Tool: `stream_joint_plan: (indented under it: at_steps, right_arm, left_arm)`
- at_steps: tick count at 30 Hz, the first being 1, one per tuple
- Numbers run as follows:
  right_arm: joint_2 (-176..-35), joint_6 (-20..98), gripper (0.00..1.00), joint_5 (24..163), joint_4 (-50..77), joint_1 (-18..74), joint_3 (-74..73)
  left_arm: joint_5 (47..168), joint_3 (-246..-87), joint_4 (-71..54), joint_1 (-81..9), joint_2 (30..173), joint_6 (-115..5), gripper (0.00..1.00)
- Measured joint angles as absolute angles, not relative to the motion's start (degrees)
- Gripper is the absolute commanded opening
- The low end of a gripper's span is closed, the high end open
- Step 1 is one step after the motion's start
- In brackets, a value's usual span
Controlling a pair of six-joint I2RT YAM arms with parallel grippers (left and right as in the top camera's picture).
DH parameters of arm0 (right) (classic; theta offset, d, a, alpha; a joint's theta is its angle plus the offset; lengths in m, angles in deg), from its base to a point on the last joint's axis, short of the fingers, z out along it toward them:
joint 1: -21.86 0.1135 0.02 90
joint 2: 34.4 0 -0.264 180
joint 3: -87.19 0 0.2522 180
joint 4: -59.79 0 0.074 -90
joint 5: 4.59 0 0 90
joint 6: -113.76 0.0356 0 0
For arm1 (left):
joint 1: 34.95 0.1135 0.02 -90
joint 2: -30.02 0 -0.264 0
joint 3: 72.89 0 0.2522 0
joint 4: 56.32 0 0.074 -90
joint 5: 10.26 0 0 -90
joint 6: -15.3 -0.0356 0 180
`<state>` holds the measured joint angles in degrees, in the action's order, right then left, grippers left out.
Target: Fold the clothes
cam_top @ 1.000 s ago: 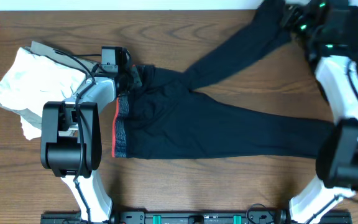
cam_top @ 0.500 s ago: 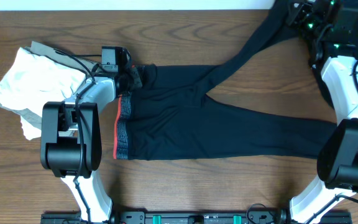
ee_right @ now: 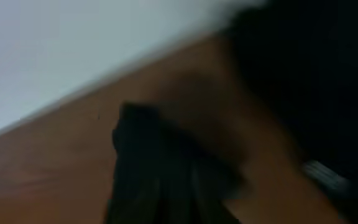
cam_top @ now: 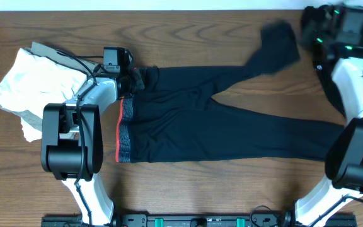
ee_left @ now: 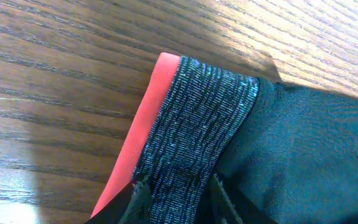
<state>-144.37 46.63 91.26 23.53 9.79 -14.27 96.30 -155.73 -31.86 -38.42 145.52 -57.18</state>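
Note:
Dark navy leggings (cam_top: 232, 129) lie spread on the wooden table, with the grey-and-coral waistband (cam_top: 123, 132) at the left and the legs running right. My left gripper (cam_top: 134, 79) is part open at the waistband's far corner; in the left wrist view the grey band (ee_left: 191, 137) with its coral edge sits between the fingers (ee_left: 176, 202). The upper leg's end (cam_top: 277, 43) is blurred, just left of my right gripper (cam_top: 312, 34). The right wrist view is blurred and shows dark cloth (ee_right: 166, 174) low in the centre. I cannot tell whether it is held.
A crumpled white cloth pile (cam_top: 27, 88) lies at the far left beside the left arm. A dark mass, possibly another black garment (cam_top: 358, 22), sits under the right arm at the back right corner. The table's back edge is close behind the right gripper.
The upper leg still runs diagonally towards the back right. The right gripper moved right and down; the leg's end now sits lower and blurred. The left gripper stayed put.

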Motion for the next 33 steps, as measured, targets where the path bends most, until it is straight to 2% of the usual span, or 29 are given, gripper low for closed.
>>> stream_joint_plan:
  at_steps: [4,9,15,19,21,25,33]
  right_arm:
    - [-146.6,48.3,0.13,87.3,19.8,5.4,-14.1]
    - [-147.3,49.0,0.15,90.8,25.5,5.4,-13.9]
    - [-147.3,48.7,0.2,97.7,31.7,8.9,-13.9]
    - [-147.8,48.4,0.32,97.0,35.7,12.2,-13.9]
    - [-149.0,48.0,0.33,95.3,38.4,13.9,-13.9]
    - [-154.1,47.8,0.4,91.9,44.9,16.6,-14.0]
    - [-166.5,49.7,0.45,89.7,53.1,17.5,-14.0]
  left_arm:
    - [96.3,-155.7,-31.9,-38.4,145.5,-57.2,0.36]
    - [96.3,-155.7,-31.8,-38.4,145.5,-57.2,0.36]
    - [96.3,-155.7,-31.8,-38.4,145.5,-57.2,0.36]
    - [96.3,-155.8,-31.6,-38.4,145.5,-57.2,0.36]
    - [96.3,-155.8,-31.6,-38.4,145.5,-57.2,0.36]
    - [96.3,-155.8,-31.5,-38.4,145.5,-57.2,0.36]
    - [96.3,-155.7,-31.4,-38.4,145.4,-57.2,0.36]
